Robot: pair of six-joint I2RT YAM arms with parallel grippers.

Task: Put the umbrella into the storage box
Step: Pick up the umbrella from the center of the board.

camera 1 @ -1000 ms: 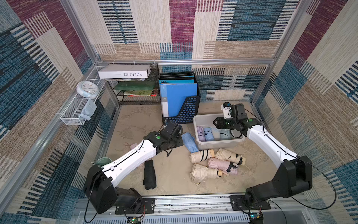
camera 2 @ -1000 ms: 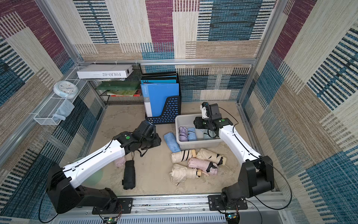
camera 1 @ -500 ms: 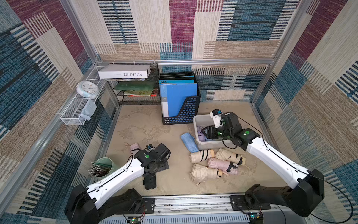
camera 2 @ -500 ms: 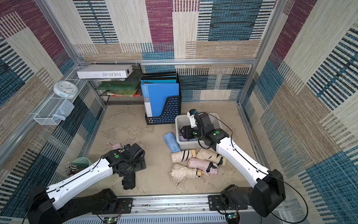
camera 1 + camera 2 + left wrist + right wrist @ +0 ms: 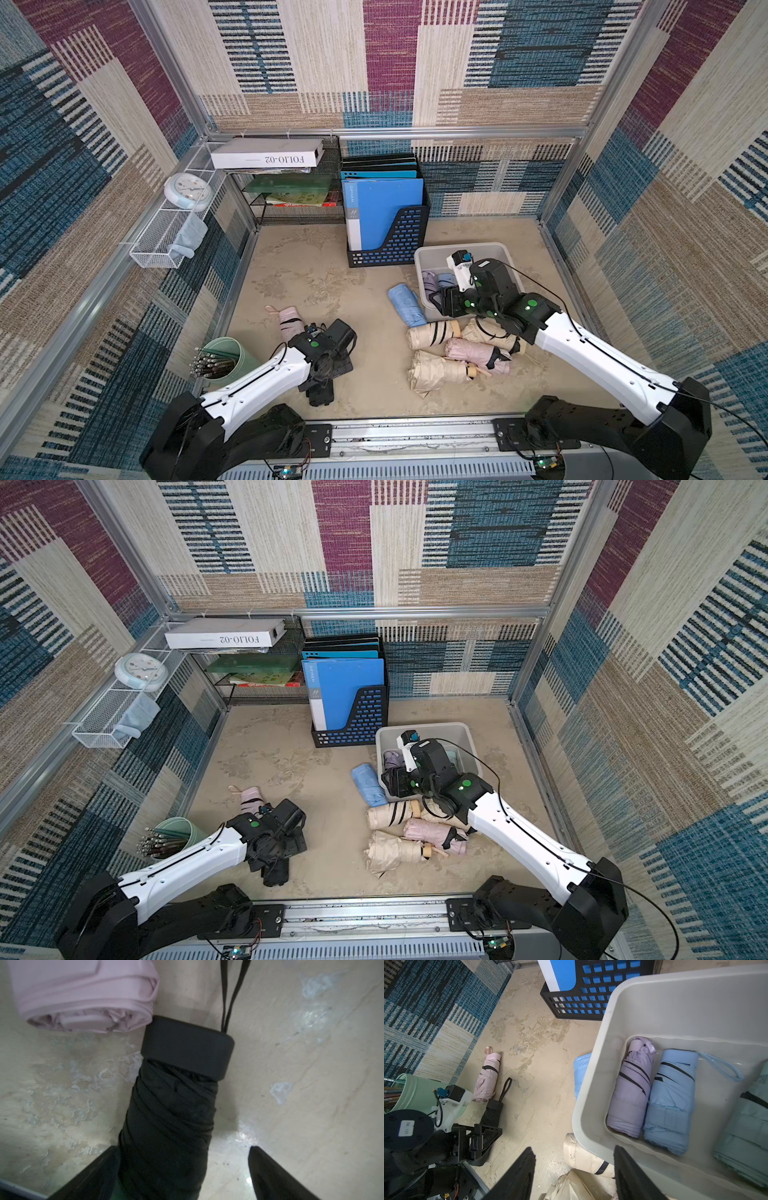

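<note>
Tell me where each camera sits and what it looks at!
Top views: high up, looking down at the whole table; left arm, right arm, grey box show.
Left wrist: rides the left arm, looks down at the black umbrella inside the open left gripper.
Right wrist: rides the right arm, looks into the box; right gripper shows.
Shared: both wrist views see the black umbrella.

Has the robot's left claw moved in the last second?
Yes. The left gripper has pulled back from the black file holder toward the front rail and now straddles the black umbrella.
</note>
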